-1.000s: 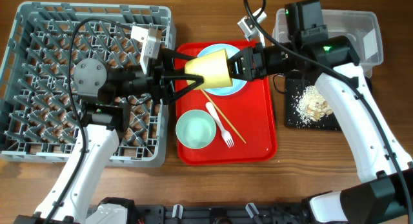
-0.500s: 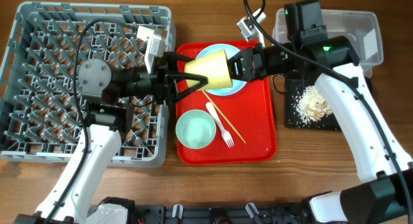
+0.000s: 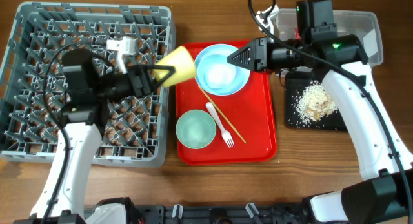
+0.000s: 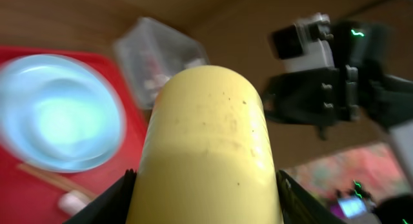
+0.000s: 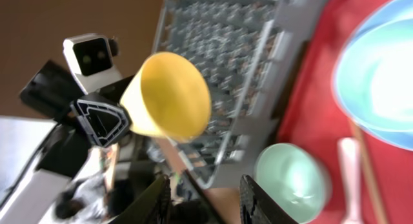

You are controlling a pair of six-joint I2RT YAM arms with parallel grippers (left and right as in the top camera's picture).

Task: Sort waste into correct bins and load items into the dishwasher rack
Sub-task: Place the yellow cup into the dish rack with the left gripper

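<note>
Here, the grey plastic dishwasher rack [image 3: 39,27], a square grid of upright pegs, fills the 9 o'clock side of the wooden table [image 3: 290,179]. The left arm lies stretched across it toward 3 o'clock. The left gripper [image 3: 166,71] is clamped on the yellow cup [image 3: 181,64], one finger on each flank. The cup hangs on its side over the rack's 2 o'clock edge, just beside the red serving tray [image 3: 258,143], with its mouth toward the right arm. Its skin is smooth, matte and flecked with a few dark specks.

On the tray, a round pale blue bowl [image 3: 221,70] sits at 12 o'clock and a light green bowl [image 3: 195,129] at 7 o'clock. A thin wooden chopstick [image 3: 237,133] lies slantwise beside a white plastic fork [image 3: 221,126] near the middle.

The right arm bends in from 1 o'clock. The right gripper [image 3: 235,59] points toward 9 o'clock at the blue bowl's rim, fingers apart, holding nothing, apart from the cup.

At the serving tray's 3 o'clock a shallow black tray [image 3: 293,117] carries crumbly whitish food scraps [image 3: 316,102]. Above it at 12 o'clock stands the clear tub [image 3: 368,24] with rounded corners.
</note>
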